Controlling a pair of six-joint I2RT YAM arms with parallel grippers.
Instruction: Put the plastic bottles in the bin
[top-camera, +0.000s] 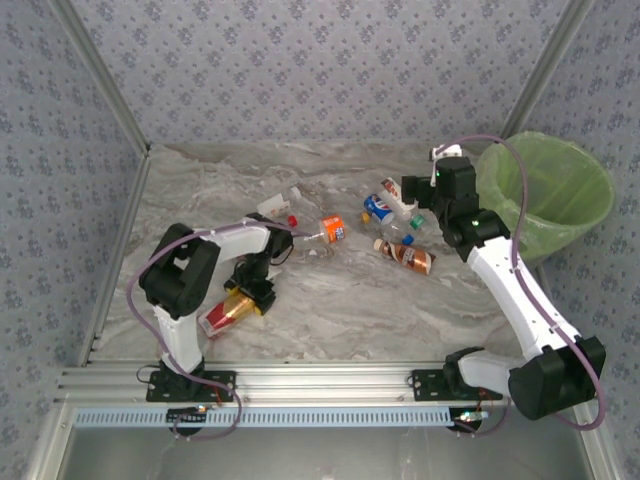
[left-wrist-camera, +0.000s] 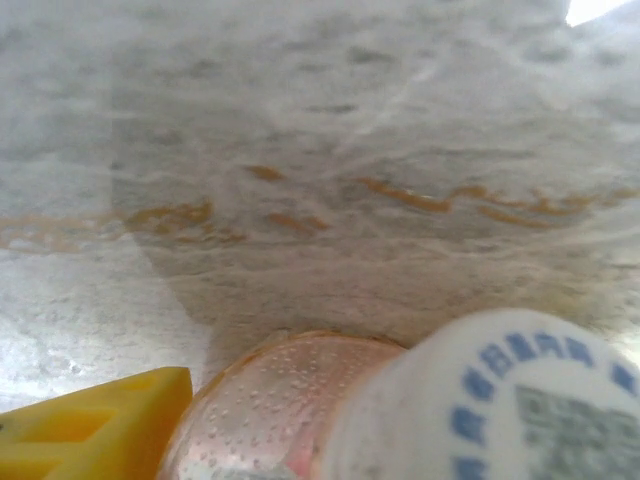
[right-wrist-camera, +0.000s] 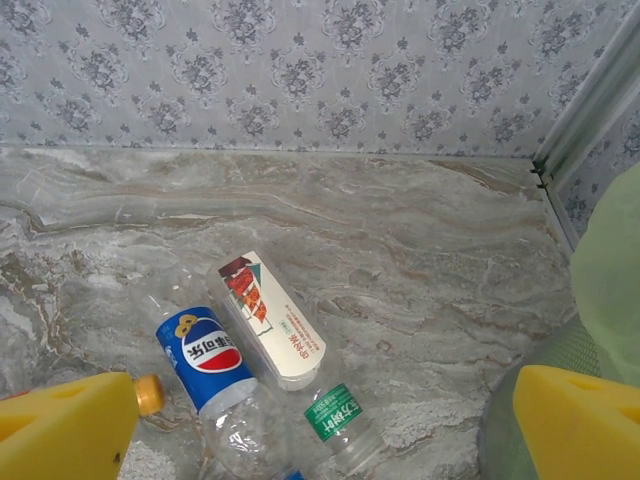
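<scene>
While several plastic bottles (top-camera: 332, 229) lie loose on the counter (top-camera: 340, 320), the step looks like pick-up. Nearest the bases, the left pincer (top-camera: 246, 299) is down on a red-label bottle (top-camera: 226, 312) with one yellow finger (left-wrist-camera: 95, 425) beside it, and I cannot tell if it pinches. Farther out, the right pincer (right-wrist-camera: 325, 410) is spread wide and empty over a blue-label bottle (right-wrist-camera: 205, 358) and a white-label bottle (right-wrist-camera: 270, 320), so next it likely must drop and close on one, then swing to the bin (top-camera: 590, 215) just right.
</scene>
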